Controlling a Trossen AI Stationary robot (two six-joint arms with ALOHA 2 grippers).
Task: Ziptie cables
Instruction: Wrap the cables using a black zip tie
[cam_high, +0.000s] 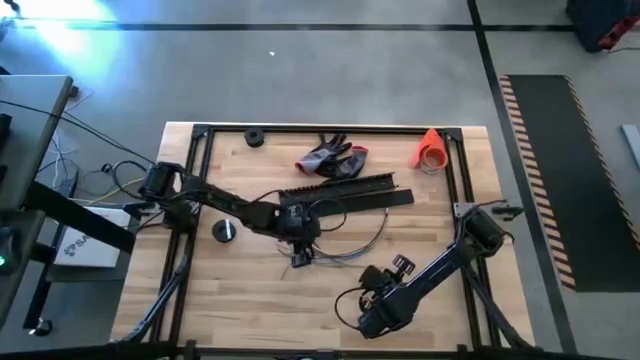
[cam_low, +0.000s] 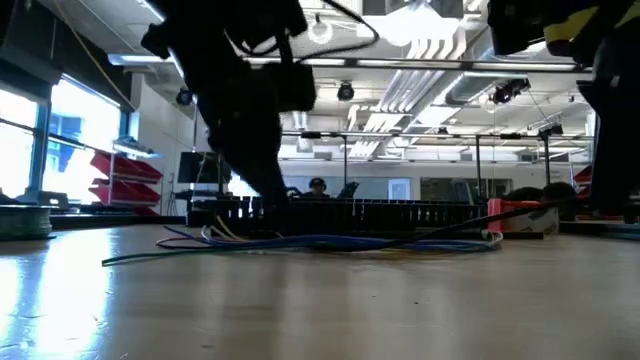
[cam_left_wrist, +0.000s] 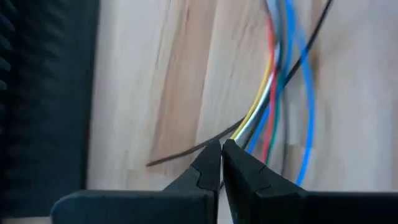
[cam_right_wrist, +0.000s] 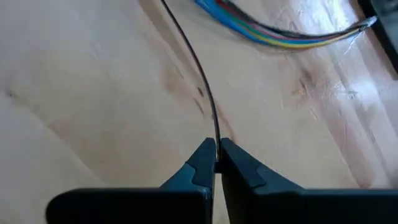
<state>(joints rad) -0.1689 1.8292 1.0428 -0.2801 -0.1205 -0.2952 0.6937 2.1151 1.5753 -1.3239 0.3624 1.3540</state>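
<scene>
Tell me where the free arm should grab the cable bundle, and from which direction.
Judging from the high view, grip the cables on the loose stretch right of the left gripper, which is shut on one end. Come straight down from above: the strands lie flat on the table, gathered side by side. The right gripper is already shut on a thin black wire.

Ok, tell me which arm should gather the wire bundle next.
Probably left: its claw is shut right at the wires. The right claw is farther off, shut on a thin black strand.
</scene>
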